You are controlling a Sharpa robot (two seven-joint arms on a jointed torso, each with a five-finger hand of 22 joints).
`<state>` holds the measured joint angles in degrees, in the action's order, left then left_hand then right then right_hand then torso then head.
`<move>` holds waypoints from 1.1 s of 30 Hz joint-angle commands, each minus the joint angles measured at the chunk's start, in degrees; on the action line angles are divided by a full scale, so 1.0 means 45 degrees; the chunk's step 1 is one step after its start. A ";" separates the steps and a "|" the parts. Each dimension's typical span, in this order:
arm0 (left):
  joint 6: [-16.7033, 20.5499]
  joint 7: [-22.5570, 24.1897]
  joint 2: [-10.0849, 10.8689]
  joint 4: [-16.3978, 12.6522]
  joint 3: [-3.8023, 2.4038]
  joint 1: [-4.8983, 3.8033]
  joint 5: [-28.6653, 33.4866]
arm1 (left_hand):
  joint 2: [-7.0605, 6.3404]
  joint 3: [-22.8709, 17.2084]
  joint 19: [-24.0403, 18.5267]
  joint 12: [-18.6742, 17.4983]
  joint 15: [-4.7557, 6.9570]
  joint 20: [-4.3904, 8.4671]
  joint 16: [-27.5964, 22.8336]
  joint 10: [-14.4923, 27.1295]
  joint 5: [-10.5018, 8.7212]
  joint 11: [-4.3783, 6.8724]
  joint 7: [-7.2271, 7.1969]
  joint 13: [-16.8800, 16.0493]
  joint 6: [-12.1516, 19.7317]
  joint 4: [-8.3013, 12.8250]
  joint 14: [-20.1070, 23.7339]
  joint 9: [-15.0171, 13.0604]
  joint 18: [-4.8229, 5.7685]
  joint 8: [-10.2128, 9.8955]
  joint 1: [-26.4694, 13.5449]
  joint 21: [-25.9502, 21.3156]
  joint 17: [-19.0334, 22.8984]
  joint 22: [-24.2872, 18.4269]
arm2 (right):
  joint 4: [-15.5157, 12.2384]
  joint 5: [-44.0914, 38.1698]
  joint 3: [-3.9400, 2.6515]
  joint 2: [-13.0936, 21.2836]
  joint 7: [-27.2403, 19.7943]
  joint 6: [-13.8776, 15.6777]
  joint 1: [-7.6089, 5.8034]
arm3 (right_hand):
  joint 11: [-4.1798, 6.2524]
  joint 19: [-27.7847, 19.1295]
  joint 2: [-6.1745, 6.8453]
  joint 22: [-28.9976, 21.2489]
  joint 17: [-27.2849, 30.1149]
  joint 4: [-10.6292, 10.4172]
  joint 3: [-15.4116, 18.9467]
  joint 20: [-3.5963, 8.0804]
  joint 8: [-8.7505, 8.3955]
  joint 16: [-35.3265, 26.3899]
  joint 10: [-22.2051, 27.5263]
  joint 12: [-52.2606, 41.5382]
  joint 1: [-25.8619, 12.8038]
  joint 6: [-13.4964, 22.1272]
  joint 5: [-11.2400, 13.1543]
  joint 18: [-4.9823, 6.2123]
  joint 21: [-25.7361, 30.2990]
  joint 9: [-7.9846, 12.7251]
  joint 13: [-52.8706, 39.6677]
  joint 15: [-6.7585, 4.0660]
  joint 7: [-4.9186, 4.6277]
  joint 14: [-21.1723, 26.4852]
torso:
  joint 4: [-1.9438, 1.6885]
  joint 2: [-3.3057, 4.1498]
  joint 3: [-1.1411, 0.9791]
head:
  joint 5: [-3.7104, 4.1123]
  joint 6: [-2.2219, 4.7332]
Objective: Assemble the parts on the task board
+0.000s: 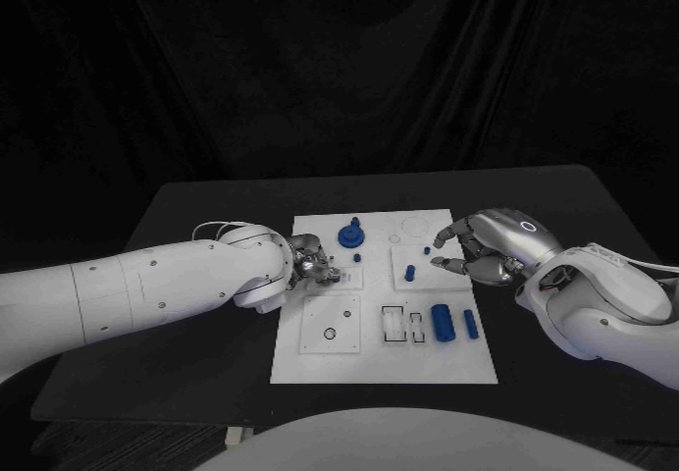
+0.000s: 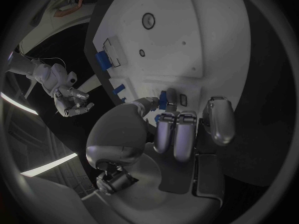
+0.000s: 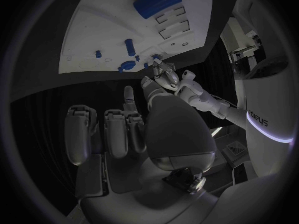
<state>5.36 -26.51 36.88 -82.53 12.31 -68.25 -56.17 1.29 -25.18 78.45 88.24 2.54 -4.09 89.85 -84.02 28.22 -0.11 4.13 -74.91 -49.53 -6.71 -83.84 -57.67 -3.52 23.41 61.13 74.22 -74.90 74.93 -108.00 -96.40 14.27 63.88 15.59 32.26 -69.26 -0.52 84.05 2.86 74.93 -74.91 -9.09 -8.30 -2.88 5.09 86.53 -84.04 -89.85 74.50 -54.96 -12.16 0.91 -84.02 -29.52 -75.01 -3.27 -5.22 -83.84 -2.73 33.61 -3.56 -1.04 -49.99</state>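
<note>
The white task board point(image 1: 382, 368) lies flat in the middle of the black desk point(image 1: 184, 211), and the small blue parts sit on it; the left hand point(image 1: 309, 263) is at the board's left edge, about halfway up, and its fingers point(image 2: 163, 129) are curled in; in the left wrist view a small blue part point(image 2: 162, 100) sits right at the thumb tip and a fingertip, so I think the hand is pinching it, but I cannot tell for sure; the part looks short and stands on end, just above the board; the right hand point(image 1: 489, 245) hovers over the far right side of the board with its fingers point(image 3: 118, 132) apart and nothing in them; a little blue peg point(image 1: 410, 272) stands just to the left of those fingers, and it is nearer to the right hand than to the left; two longer blue pieces point(image 1: 443, 322) lie near the right edge, pointing near to far, on the near side of the right hand; a blue round part point(image 1: 351, 235) stands at the far side, a little beyond the left hand; my guess is that the left hand must push its part straight down into a hole right under it.
</note>
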 commanded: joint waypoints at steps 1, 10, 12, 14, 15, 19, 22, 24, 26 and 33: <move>-0.0016 -0.0052 0.0007 -0.0022 0.0007 0.0021 0.0082 | 0.0056 -0.0956 -0.0032 -0.0046 -0.0032 0.0017 0.0034 -0.0767 -0.0184 0.0003 -0.0024 -0.2838 0.0055 0.0893 -0.1369 -0.0050 -0.0119 0.0074 0.0004 -0.0015 -0.3354 0.2155 | -0.0001 -0.0021 -0.0006 0.0012 0.0080 -0.0060 0.0037 | 0.0063 0.0685 -0.0022 0.2862 -0.1430 -0.0052 -0.0010 0.0010 0.0008 -0.0047 -0.1324 -0.0033 0.0138 -0.0101 -0.0052 0.0167 0.0068 0.0024 -0.3331 -0.0053 0.0006 -0.1006 | 0.0000 0.0004 0.0000 | 0.0006 -0.0003; -0.0161 -0.0110 0.0008 -0.0003 0.0008 0.0026 0.0082 | 0.0071 -0.0962 -0.0036 -0.0054 -0.0050 0.0000 0.0034 -0.0759 -0.0810 -0.0016 -0.0015 -0.2826 0.0081 0.0903 -0.1369 -0.0119 -0.0120 0.0089 -0.0159 -0.0019 -0.3354 0.2151 | 0.0011 -0.0020 -0.0006 -0.0005 0.0084 -0.0071 0.0047 | 0.0072 0.0689 -0.0030 0.2865 -0.1427 -0.0052 -0.0017 0.0012 0.0006 -0.0048 -0.1324 -0.0033 0.0149 -0.0109 -0.0067 0.0165 0.0060 0.0028 -0.3331 -0.0057 0.0009 -0.1006 | -0.0008 0.0004 -0.0004 | 0.0038 -0.0003; -0.0189 -0.0103 -0.0001 0.0007 0.0008 0.0029 0.0082 | 0.0104 -0.0906 -0.0034 -0.0054 -0.0054 -0.0009 0.0034 -0.0759 -0.1291 -0.0016 -0.0021 -0.2824 0.0069 0.0836 -0.1369 -0.0132 -0.0120 0.0082 -0.0274 -0.0016 -0.3354 0.2151 | 0.0014 -0.0020 -0.0006 -0.0009 0.0082 -0.0067 0.0048 | 0.0072 0.0689 -0.0030 0.2865 -0.1427 -0.0052 -0.0017 0.0012 0.0006 -0.0048 -0.1324 -0.0033 0.0149 -0.0109 -0.0067 0.0165 0.0060 0.0028 -0.3331 -0.0057 0.0009 -0.1006 | 0.0000 0.0001 -0.0002 | 0.0039 -0.0003; -0.0236 -0.0104 -0.0017 0.0020 0.0008 0.0033 0.0082 | 0.0119 -0.0676 -0.0037 -0.0050 -0.0061 -0.0019 0.0034 -0.0762 -0.2138 -0.0018 -0.0031 -0.2825 0.0029 0.0625 -0.1369 -0.0113 -0.0120 0.0043 -0.0501 -0.0023 -0.3354 0.2149 | 0.0017 -0.0020 -0.0006 -0.0011 0.0082 -0.0071 0.0048 | 0.0072 0.0689 -0.0030 0.2865 -0.1427 -0.0052 -0.0017 0.0012 0.0006 -0.0048 -0.1324 -0.0033 0.0149 -0.0109 -0.0067 0.0165 0.0060 0.0028 -0.3331 -0.0057 0.0009 -0.1006 | -0.0003 0.0005 0.0003 | 0.0048 -0.0003; -0.0266 -0.0108 -0.0025 0.0026 0.0008 0.0035 0.0082 | 0.0102 -0.0546 -0.0046 -0.0062 -0.0061 -0.0022 0.0034 -0.0746 -0.2447 -0.0018 -0.0037 -0.2811 0.0011 0.0555 -0.1369 -0.0098 -0.0124 0.0020 -0.0568 -0.0037 -0.3354 0.2145 | 0.0018 -0.0020 -0.0006 -0.0011 0.0084 -0.0076 0.0049 | 0.0075 0.0688 -0.0032 0.2865 -0.1424 -0.0051 -0.0019 0.0014 0.0006 -0.0050 -0.1324 -0.0033 0.0155 -0.0116 -0.0073 0.0166 0.0062 0.0029 -0.3331 -0.0059 0.0012 -0.1005 | -0.0003 0.0004 0.0005 | 0.0046 -0.0003; -0.0381 -0.0111 -0.0051 0.0058 0.0008 0.0044 0.0082 | 0.0029 -0.0021 -0.0063 -0.0061 -0.0067 -0.0027 0.0034 -0.0741 -0.3458 -0.0024 -0.0035 -0.2807 -0.0077 0.0300 -0.1369 -0.0013 -0.0130 -0.0082 -0.0737 -0.0068 -0.3354 0.2137 | 0.0026 -0.0020 -0.0006 -0.0018 0.0099 -0.0103 0.0050 | 0.0077 0.0688 -0.0033 0.2864 -0.1422 -0.0050 -0.0020 0.0014 0.0006 -0.0050 -0.1324 -0.0033 0.0158 -0.0120 -0.0076 0.0166 0.0063 0.0030 -0.3331 -0.0061 0.0013 -0.1005 | 0.0001 0.0008 0.0003 | 0.0036 -0.0003; -0.0403 -0.0099 -0.0059 0.0084 0.0008 0.0052 0.0082 | -0.0027 0.0419 -0.0071 -0.0067 -0.0082 -0.0035 0.0034 -0.0730 -0.3810 -0.0043 -0.0017 -0.2798 -0.0148 0.0022 -0.1369 0.0061 -0.0132 -0.0164 -0.0919 -0.0086 -0.3354 0.2133 | 0.0031 -0.0020 -0.0006 -0.0020 0.0108 -0.0116 0.0054 | 0.0080 0.0686 -0.0034 0.2863 -0.1406 -0.0047 -0.0024 0.0017 0.0007 -0.0057 -0.1324 -0.0033 0.0169 -0.0132 -0.0084 0.0167 0.0066 0.0031 -0.3331 -0.0064 0.0018 -0.1002 | -0.0008 0.0009 0.0001 | 0.0047 -0.0003; -0.0412 -0.0081 -0.0059 0.0098 0.0008 0.0058 0.0082 | -0.0061 0.0655 -0.0073 -0.0072 -0.0090 -0.0043 0.0034 -0.0723 -0.3928 -0.0054 -0.0009 -0.2791 -0.0183 -0.0115 -0.1369 0.0096 -0.0132 -0.0205 -0.1000 -0.0090 -0.3354 0.2134 | 0.0033 -0.0020 -0.0006 -0.0021 0.0116 -0.0128 0.0058 | 0.0080 0.0686 -0.0034 0.2863 -0.1406 -0.0047 -0.0024 0.0017 0.0007 -0.0057 -0.1324 -0.0033 0.0169 -0.0132 -0.0084 0.0167 0.0066 0.0031 -0.3331 -0.0064 0.0018 -0.1002 | -0.0016 0.0004 0.0000 | 0.0063 -0.0003; -0.0418 -0.0072 -0.0055 0.0103 0.0008 0.0062 0.0082 | -0.0061 0.0911 -0.0085 -0.0068 -0.0098 -0.0051 0.0034 -0.0725 -0.4039 -0.0062 0.0003 -0.2794 -0.0221 -0.0294 -0.1369 0.0135 -0.0136 -0.0251 -0.1094 -0.0110 -0.3354 0.2128 | 0.0036 -0.0020 -0.0006 -0.0024 0.0122 -0.0140 0.0063 | 0.0081 0.0681 -0.0032 0.2859 -0.1410 -0.0045 -0.0024 0.0018 0.0006 -0.0056 -0.1324 -0.0033 0.0173 -0.0134 -0.0087 0.0170 0.0078 0.0032 -0.3331 -0.0065 0.0019 -0.1003 | -0.0013 0.0002 -0.0003 | 0.0062 -0.0003; -0.0435 -0.0031 -0.0057 0.0115 0.0008 0.0074 0.0082 | -0.0063 0.1057 -0.0086 -0.0068 -0.0104 -0.0055 0.0034 -0.0724 -0.4092 -0.0070 0.0010 -0.2793 -0.0241 -0.0396 -0.1369 0.0156 -0.0137 -0.0276 -0.1145 -0.0112 -0.3354 0.2128 | 0.0057 -0.0020 -0.0006 -0.0041 0.0131 -0.0166 0.0087 | 0.0083 0.0681 -0.0030 0.2859 -0.1410 -0.0040 -0.0026 0.0019 0.0004 -0.0056 -0.1324 -0.0033 0.0183 -0.0138 -0.0094 0.0170 0.0079 0.0034 -0.3331 -0.0067 0.0021 -0.1003 | -0.0008 -0.0006 -0.0001 | 0.0061 -0.0003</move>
<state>4.64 -26.81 36.75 -81.95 12.26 -68.21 -56.16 1.02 -20.68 78.25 88.24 2.34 -4.29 89.85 -84.02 10.03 -0.11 4.10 -74.91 -50.17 -8.49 -84.05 -57.05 -3.52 22.46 56.60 74.00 -74.91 74.92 -107.76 -96.34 14.27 63.72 15.63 31.84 -69.02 -0.52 84.05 2.63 74.91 -74.90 -9.09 -8.30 -2.88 5.09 86.53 -84.04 -89.85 74.72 -55.11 -12.38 0.91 -84.02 -29.41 -75.01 -3.27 -5.07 -83.84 -2.76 33.61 -3.56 -0.78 -49.99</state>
